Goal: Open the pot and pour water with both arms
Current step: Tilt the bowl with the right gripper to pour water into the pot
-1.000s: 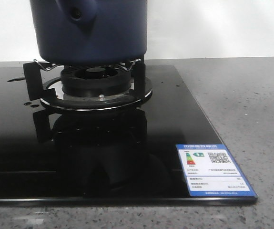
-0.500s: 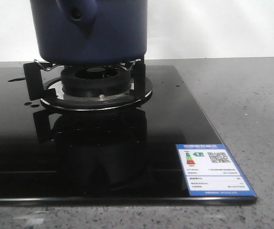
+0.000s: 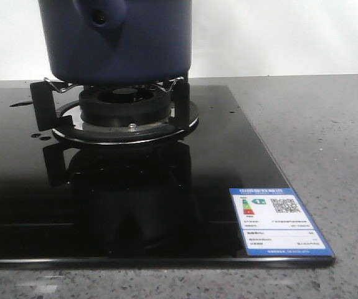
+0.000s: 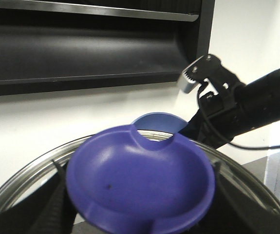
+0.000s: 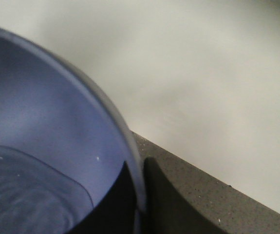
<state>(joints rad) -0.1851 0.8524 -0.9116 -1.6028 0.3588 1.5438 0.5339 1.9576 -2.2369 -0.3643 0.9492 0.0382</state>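
The dark navy pot [image 3: 119,43] stands on the gas burner [image 3: 124,106], its side stub [image 3: 101,17] facing the camera and its top cut off by the front view. Neither gripper shows there. In the left wrist view my left gripper [image 4: 137,168] is shut on the lid's purple-blue knob [image 4: 140,195]. The steel-rimmed lid [image 4: 28,170] is held up in front of the wall. My right gripper [image 5: 139,168] pinches the rim of a light periwinkle bowl [image 5: 42,122] with water [image 5: 23,195] in it. That bowl [image 4: 157,122] also shows beyond the lid.
The burner sits on a black glass hob [image 3: 228,156] with a blue energy label [image 3: 278,221] at its near right corner. Grey speckled counter [image 3: 328,137] lies to the right. A black range hood [image 4: 81,44] hangs above. The right arm [image 4: 247,105] reaches in behind the lid.
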